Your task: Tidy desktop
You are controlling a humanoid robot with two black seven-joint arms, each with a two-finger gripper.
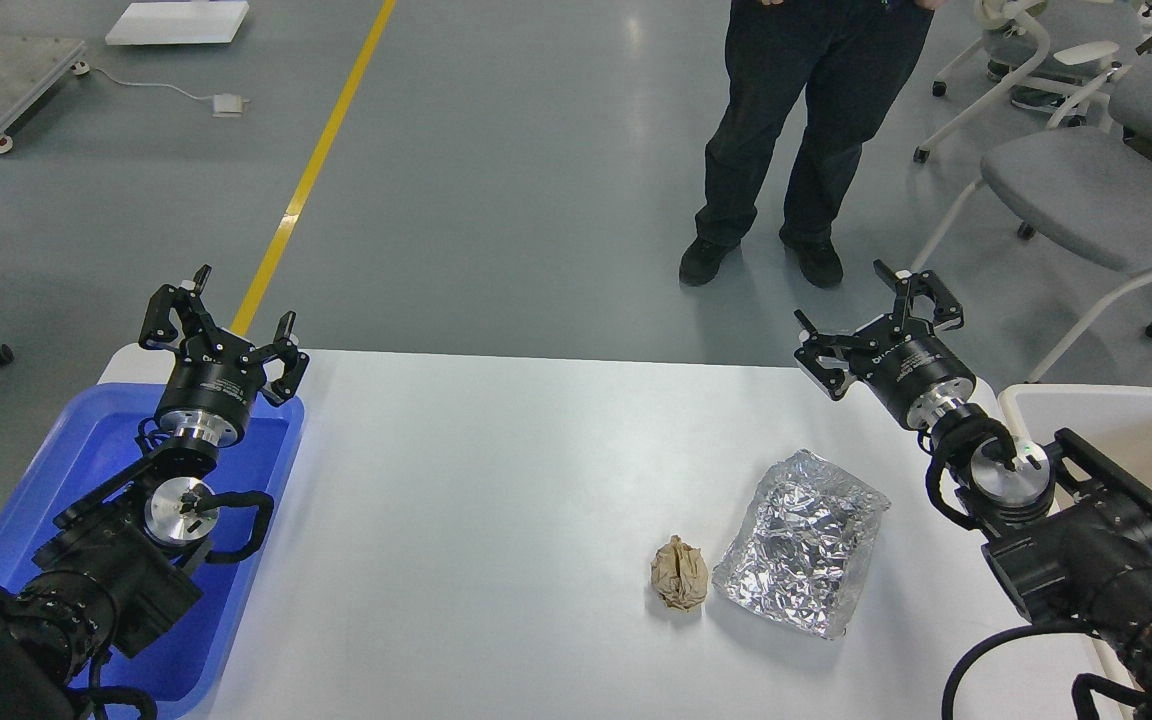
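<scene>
The desktop [496,470] is a wide white tabletop with rounded corners. On its right half lie a crumpled brown paper ball [679,573] and, just right of it, a crinkled sheet of silver foil [802,541]. My left gripper [226,310] is raised over the far end of the blue tray, open and empty. My right gripper [871,310] hovers open near the table's far right edge, well above and beyond the foil, holding nothing.
A blue plastic tray [66,470] sits at the table's left edge under my left arm. A cream-white bin [1136,420] stands at the right edge. A person in dark trousers [796,130] stands beyond the table; grey chairs [1086,190] are at far right.
</scene>
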